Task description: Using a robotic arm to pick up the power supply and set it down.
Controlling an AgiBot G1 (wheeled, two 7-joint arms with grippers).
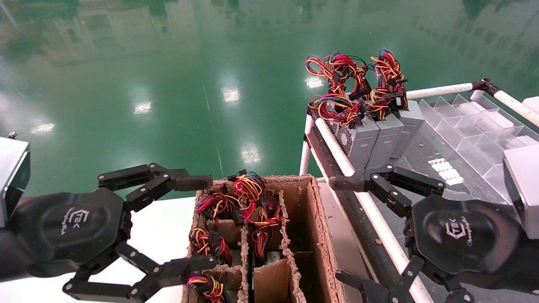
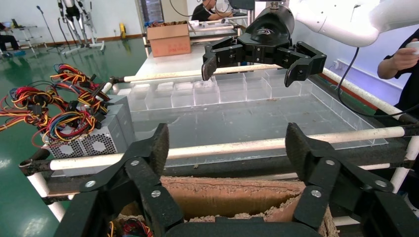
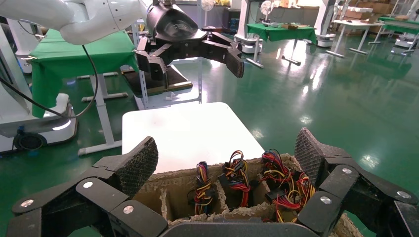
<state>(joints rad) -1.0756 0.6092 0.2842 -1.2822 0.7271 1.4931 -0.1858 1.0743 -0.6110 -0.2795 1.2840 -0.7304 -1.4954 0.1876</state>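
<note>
Three grey power supplies (image 1: 362, 143) stand side by side on the cart shelf at the right, wire bundles on top; several show beside the rail (image 2: 99, 140) in the left wrist view. More wire bundles (image 1: 248, 189) stick up from the cells of a cardboard box (image 1: 313, 219) at centre. My left gripper (image 1: 198, 223) hangs open at the box's left side, holding nothing. My right gripper (image 1: 345, 231) is open over the cart rail, right of the box. In the wrist views the left gripper (image 2: 228, 148) faces the cart and the right gripper (image 3: 225, 155) faces the box wires (image 3: 237, 180).
The cart has white tube rails (image 1: 337, 147) and a clear plastic divider tray (image 1: 471, 122) on its shelf. A white table (image 1: 164, 227) lies left of the box. Green floor surrounds everything. A person's hand (image 2: 405, 57) shows beyond the cart.
</note>
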